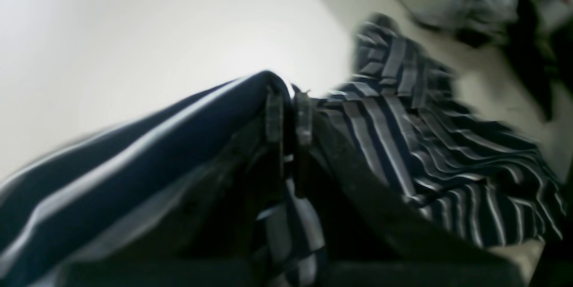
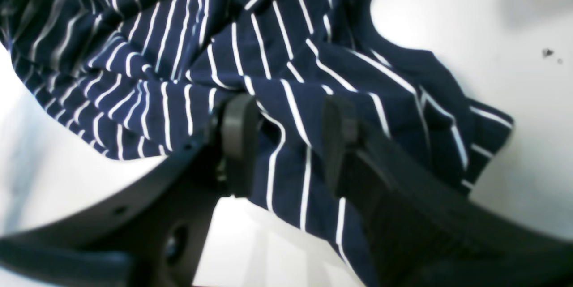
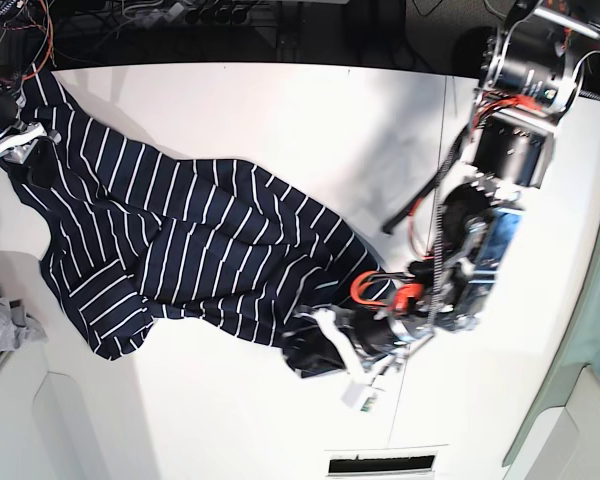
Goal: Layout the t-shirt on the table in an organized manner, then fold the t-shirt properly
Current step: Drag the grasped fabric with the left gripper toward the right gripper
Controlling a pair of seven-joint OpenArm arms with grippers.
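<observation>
The navy t-shirt [image 3: 200,250] with thin white stripes lies rumpled across the white table [image 3: 280,110], stretched from the far left corner to the near middle. My left gripper [image 3: 328,350] is shut on its near corner; in the left wrist view the fingers [image 1: 274,112] press together with fabric [image 1: 447,143] draped over them. My right gripper [image 3: 15,135] is over the far left end. In the right wrist view its jaws [image 2: 288,143] stand partly apart, above the t-shirt [image 2: 179,54].
A small grey cloth [image 3: 0,330] lies at the left edge. Orange and black cables [image 3: 10,30] hang beyond the far left corner. A thin dark line [image 3: 445,150] runs down the table's right part. A white slotted panel [image 3: 380,463] sits at the near edge.
</observation>
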